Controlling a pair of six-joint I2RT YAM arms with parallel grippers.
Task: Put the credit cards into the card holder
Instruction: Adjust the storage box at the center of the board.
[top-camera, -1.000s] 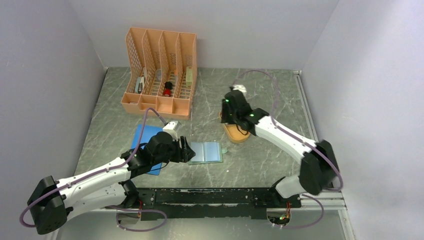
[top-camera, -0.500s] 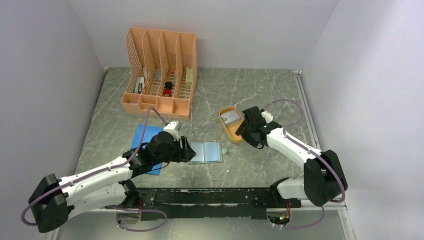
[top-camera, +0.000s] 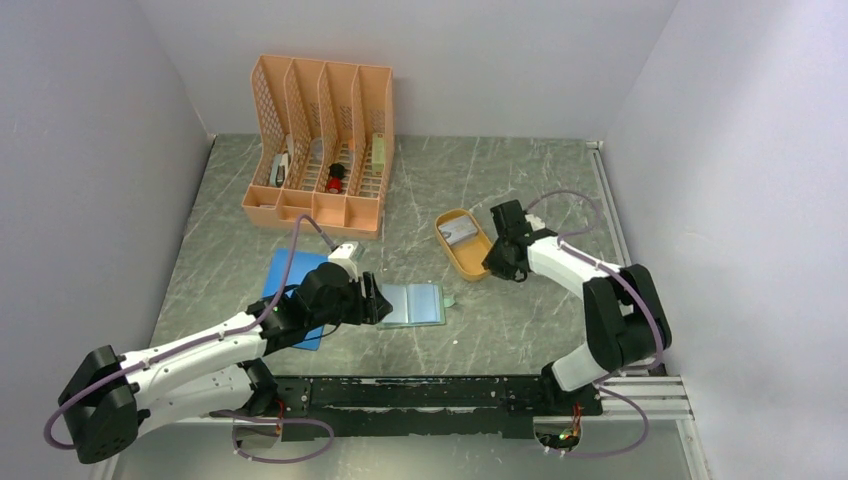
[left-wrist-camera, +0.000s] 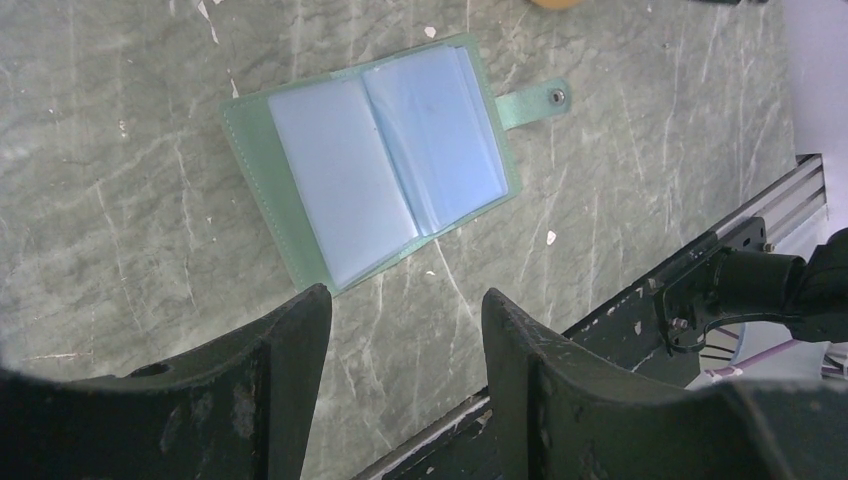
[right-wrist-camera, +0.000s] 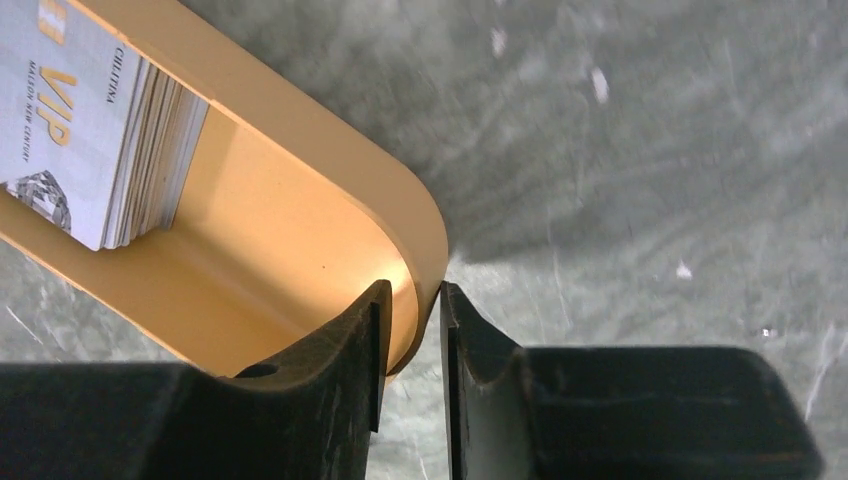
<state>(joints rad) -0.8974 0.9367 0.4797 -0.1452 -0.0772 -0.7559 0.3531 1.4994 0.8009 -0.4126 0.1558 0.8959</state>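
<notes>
- The right gripper (right-wrist-camera: 410, 300) is closing on the end wall of the mustard-yellow oval plastic tray (right-wrist-camera: 300, 130). It is not on the stack of pale printed credit cards (right-wrist-camera: 90, 110) lying inside, so a pull could tip the tray and spill them.
- The left gripper (left-wrist-camera: 405, 300) hangs spread and empty just beside the sage-green folding card holder (left-wrist-camera: 380, 170), which lies open on the table. Unpinned, the holder may slide when a card is pushed in.
</notes>
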